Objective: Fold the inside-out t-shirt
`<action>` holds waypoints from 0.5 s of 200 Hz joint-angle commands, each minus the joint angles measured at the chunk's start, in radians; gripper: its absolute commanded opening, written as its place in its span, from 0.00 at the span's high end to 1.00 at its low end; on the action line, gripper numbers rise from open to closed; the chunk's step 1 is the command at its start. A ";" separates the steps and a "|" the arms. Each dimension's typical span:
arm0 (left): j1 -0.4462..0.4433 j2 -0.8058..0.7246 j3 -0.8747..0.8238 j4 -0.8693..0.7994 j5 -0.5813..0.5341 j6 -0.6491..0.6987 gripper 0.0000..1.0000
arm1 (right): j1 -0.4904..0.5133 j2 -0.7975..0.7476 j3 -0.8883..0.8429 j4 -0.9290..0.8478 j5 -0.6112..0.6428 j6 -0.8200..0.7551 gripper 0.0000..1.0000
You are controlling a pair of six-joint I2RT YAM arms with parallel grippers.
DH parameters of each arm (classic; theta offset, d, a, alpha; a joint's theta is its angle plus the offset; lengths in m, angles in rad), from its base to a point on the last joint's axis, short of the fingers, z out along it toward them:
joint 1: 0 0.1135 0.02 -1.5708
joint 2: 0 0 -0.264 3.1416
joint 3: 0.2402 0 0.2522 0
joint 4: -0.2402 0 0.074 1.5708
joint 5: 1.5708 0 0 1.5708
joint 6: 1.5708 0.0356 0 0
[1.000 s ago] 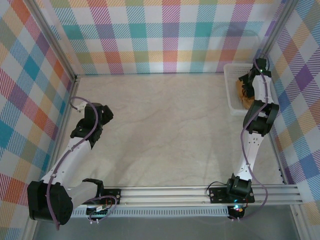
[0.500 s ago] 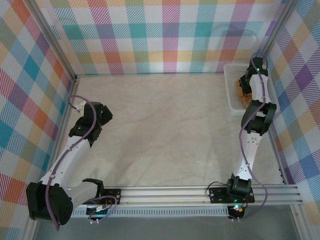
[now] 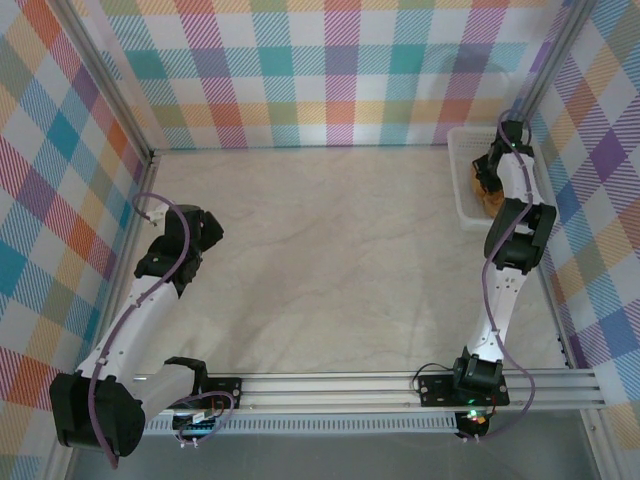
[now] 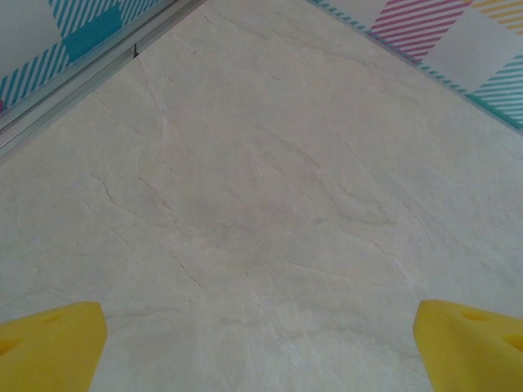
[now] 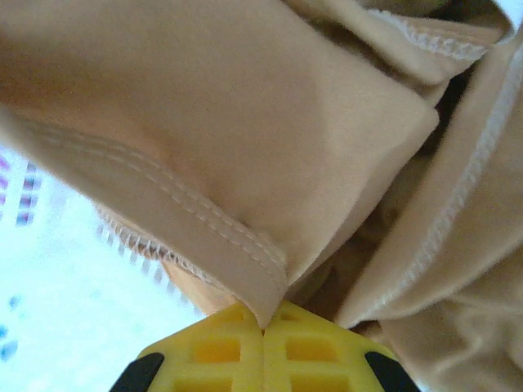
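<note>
Inside-out t-shirt (image 3: 489, 198), tan-orange, lies bunched in a white mesh basket (image 3: 459, 172) at the upper right of the overhead view, against the plaid back wall. The right arm reaches up the right side of the frame and down into that basket.

From the right wrist camera, the shirt's soft fabric (image 5: 245, 122) covers most of the frame in loose folds, with stitched hems and seams facing out (thread lines show along each edge). The right gripper (image 5: 263, 328) sits at the bottom centre; its two yellow fingers (image 5: 214, 351) are pressed together, pinching the tip of a hemmed fold between them. Pale basket mesh (image 5: 49, 269) shows at the lower left.

At the left of the overhead view, the left gripper (image 3: 205, 228) hangs above the bare marbled table (image 3: 330, 250). From the left wrist camera its yellow fingertips (image 4: 49, 347) sit in the bottom corners, spread wide with nothing between them, well apart from the shirt.
</note>
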 commanded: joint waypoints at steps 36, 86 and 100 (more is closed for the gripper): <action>0.002 -0.030 -0.004 0.028 0.130 -0.052 0.04 | 0.114 -0.360 -0.503 0.506 -0.068 -0.016 1.00; 0.001 -0.090 -0.012 0.025 0.323 -0.047 0.07 | 0.206 -0.640 -0.869 0.818 0.030 -0.011 1.00; 0.000 -0.110 -0.024 0.020 0.345 -0.041 0.07 | 0.240 -0.704 -0.923 0.837 0.091 -0.039 1.00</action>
